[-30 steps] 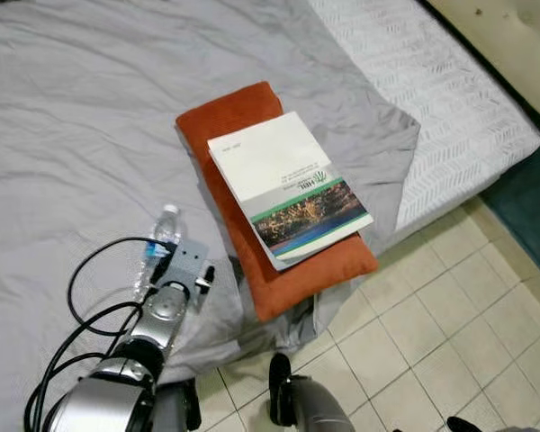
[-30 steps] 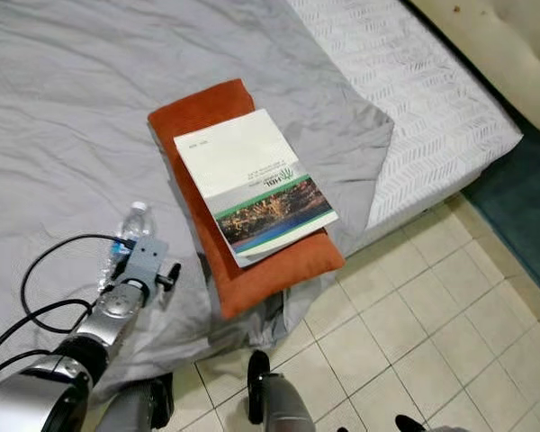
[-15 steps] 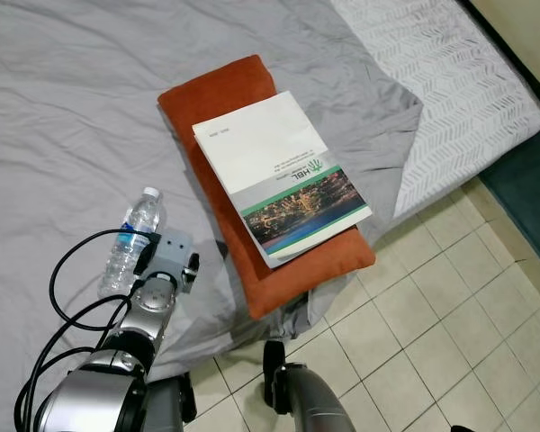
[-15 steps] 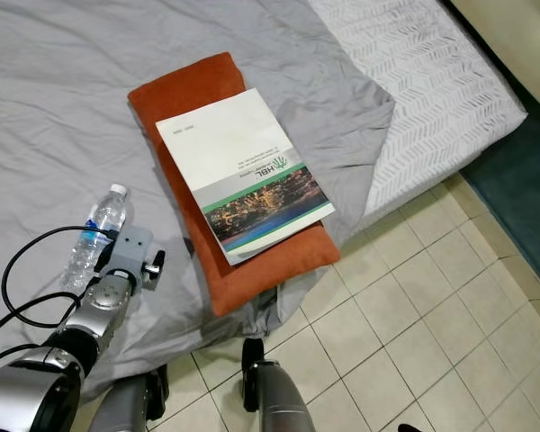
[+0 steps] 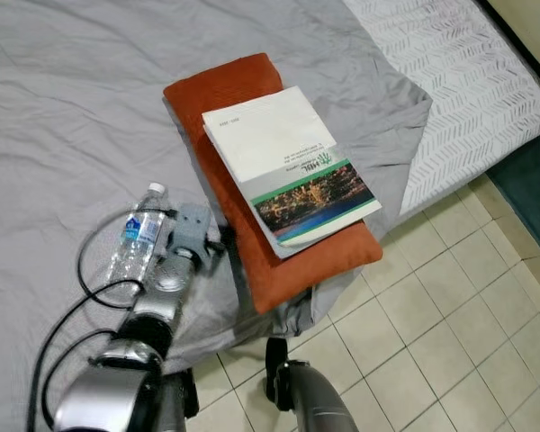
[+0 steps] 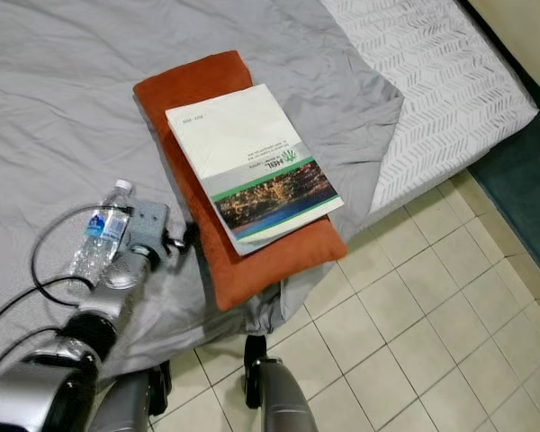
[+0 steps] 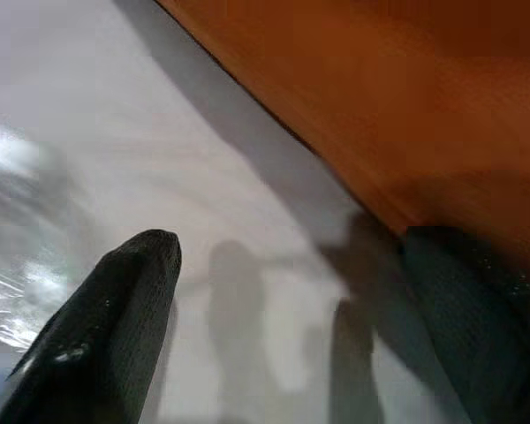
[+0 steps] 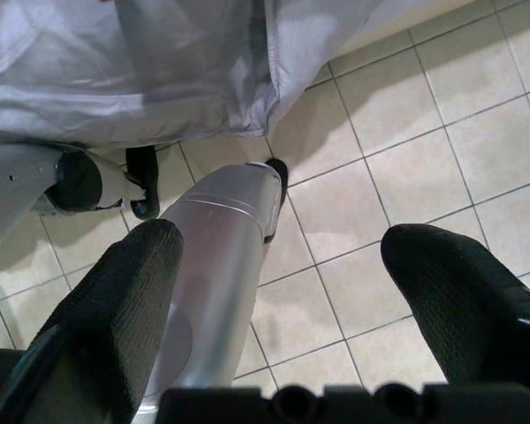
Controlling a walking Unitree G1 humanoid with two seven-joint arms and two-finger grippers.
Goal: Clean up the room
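Right, I've got the left gripper (image 7: 283, 327) down low over the grey sheet (image 5: 63, 108) on the bed, its fingers (image 7: 106, 327) spread apart w/ nothing between them. One finger sits close beside the orange cushion (image 5: 252, 180), the other toward the water bottle (image 5: 137, 241). From the head cam the left arm reaches fwd into the gap between bottle and cushion, black cable looping off the wrist.

The bottle lies on its side on the sheet, cap pointing away from me, label blue, just beside the arm's wrist block. Can't tell if it touches.

The cushion lies lengthwise near the bed edge, its near end right at the edge above the floor. A book (image 5: 292, 175) lies flat on top of it, white cover w/ a city photo strip at the near end, one corner poking past the cushion's side.

The right gripper (image 8: 283, 283) hangs by the robot's leg over the beige tiled floor (image 8: 424, 168), fingers wide apart and empty. The sheet's hem drapes down just above.

The white patterned mattress (image 5: 459, 81) shows where the sheet is folded back.
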